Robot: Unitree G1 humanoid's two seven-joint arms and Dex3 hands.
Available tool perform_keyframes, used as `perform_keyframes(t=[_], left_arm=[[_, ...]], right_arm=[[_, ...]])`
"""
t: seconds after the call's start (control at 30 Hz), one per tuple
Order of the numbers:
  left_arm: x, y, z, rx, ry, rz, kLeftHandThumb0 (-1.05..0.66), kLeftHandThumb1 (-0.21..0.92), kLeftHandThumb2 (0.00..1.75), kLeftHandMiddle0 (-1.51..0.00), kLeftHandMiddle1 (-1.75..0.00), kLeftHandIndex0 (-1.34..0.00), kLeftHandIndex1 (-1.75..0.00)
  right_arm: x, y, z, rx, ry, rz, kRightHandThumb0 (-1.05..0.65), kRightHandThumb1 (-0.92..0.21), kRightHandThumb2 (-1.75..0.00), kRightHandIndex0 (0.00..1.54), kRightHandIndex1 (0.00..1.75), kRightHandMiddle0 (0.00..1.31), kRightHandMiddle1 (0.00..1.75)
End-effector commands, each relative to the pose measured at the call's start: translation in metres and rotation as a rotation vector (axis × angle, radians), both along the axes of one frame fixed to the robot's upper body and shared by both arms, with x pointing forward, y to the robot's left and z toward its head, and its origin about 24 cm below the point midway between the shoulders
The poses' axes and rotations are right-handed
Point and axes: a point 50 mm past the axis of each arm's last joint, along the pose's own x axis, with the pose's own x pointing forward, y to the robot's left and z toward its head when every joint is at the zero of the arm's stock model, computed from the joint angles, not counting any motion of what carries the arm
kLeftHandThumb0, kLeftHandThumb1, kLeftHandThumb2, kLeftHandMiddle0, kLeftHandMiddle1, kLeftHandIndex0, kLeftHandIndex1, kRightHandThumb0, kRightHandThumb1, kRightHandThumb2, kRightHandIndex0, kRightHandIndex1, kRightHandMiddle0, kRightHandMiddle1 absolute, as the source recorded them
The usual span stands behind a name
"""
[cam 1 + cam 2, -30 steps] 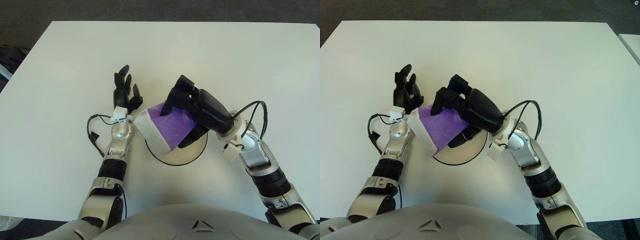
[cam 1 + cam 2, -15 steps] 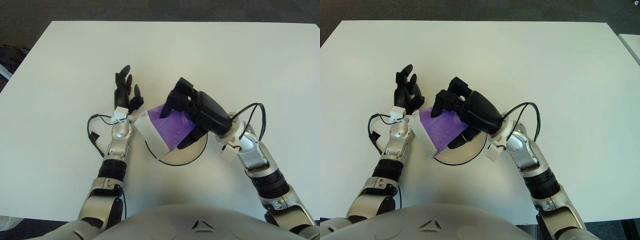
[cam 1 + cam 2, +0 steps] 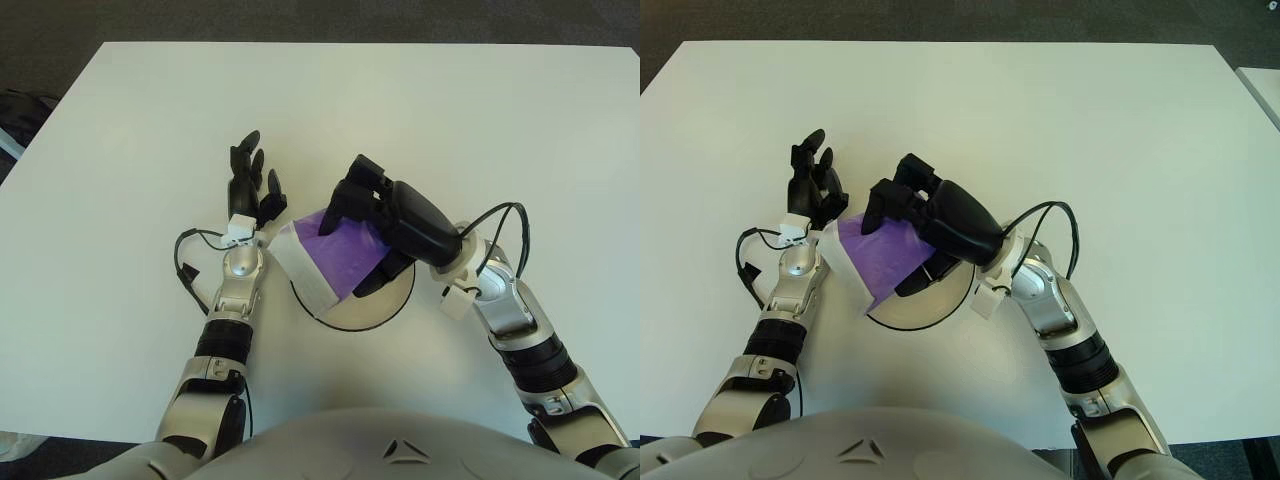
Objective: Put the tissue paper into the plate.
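Tissue pack 1, clasped by right hand | plate 1 | left hand spread

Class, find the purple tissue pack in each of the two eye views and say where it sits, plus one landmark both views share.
Left eye view: the tissue pack sits just left of centre, over the plate, under the right hand.
Right eye view: the tissue pack sits further left, under the same hand.
Shared landmark: the open left hand, just left of the pack.
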Motion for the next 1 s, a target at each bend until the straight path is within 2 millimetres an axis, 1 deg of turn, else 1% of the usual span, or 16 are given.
perform_keyframes(t=[0.0,0.03,0.07,0.1,0.13,0.23,0.4,0.73,0.97], left_arm=[[-0.0312,0.0095,-0.0602,0.062,0.189,0.029,-0.73,0.92,0.82,-0.37,0.0,0.0,-0.77],[-0.0315,0.0096,-0.0598,0.072,0.175,0.027,-0.73,0.92,0.83,-0.36,0.0,0.0,-0.77],[-0.0317,0.0098,-0.0597,0.077,0.166,0.025,-0.73,0.92,0.83,-0.36,0.0,0.0,-0.76],[-0.0317,0.01,-0.0597,0.078,0.162,0.024,-0.73,0.92,0.83,-0.35,0.0,0.0,-0.75],[-0.0319,0.0102,-0.0599,0.076,0.161,0.02,-0.73,0.92,0.83,-0.35,0.0,0.0,-0.75],[-0.0316,0.0117,-0.06,0.06,0.169,0.006,-0.73,0.92,0.84,-0.33,0.0,0.0,-0.74],[-0.0314,0.0126,-0.0601,0.065,0.163,0.008,-0.73,0.92,0.85,-0.32,0.0,0.0,-0.73],[-0.0302,0.0143,-0.0618,0.08,0.181,0.004,-0.73,0.92,0.89,-0.34,-0.01,0.0,-0.74],[-0.0286,0.0151,-0.0624,0.082,0.198,0.014,-0.75,0.92,0.9,-0.35,-0.01,0.0,-0.77]], right_arm=[[0.0034,-0.0073,0.003,-0.138,-0.129,-0.023,-0.86,-0.88,-0.81,0.15,0.53,0.07,0.55],[0.0033,-0.0092,0.0031,-0.164,-0.151,-0.029,-0.9,-0.89,-0.82,0.13,0.44,0.05,0.45],[0.0032,-0.0102,0.0031,-0.18,-0.166,-0.032,-0.95,-0.9,-0.83,0.08,0.3,0.03,0.29],[0.0031,-0.0104,0.0029,-0.187,-0.173,-0.034,-0.99,-0.91,-0.83,0.06,0.21,0.02,0.18],[0.0028,-0.0105,0.0029,-0.2,-0.185,-0.037,-1.01,-0.91,-0.84,0.04,0.15,0.01,0.12],[0.0025,-0.0104,0.0032,-0.24,-0.214,-0.043,-1.04,-0.92,-0.83,0.01,0.05,0.0,0.04],[0.0025,-0.0112,0.0034,-0.261,-0.221,-0.036,-1.05,-0.92,-0.82,0.0,0.01,0.0,0.01],[0.0033,-0.0114,0.0036,-0.267,-0.2,-0.026,-1.05,-0.92,-0.77,0.0,0.0,0.0,0.0],[0.0047,-0.0126,0.0048,-0.29,-0.213,-0.039,-1.05,-0.92,-0.81,0.0,0.0,0.0,0.0]])
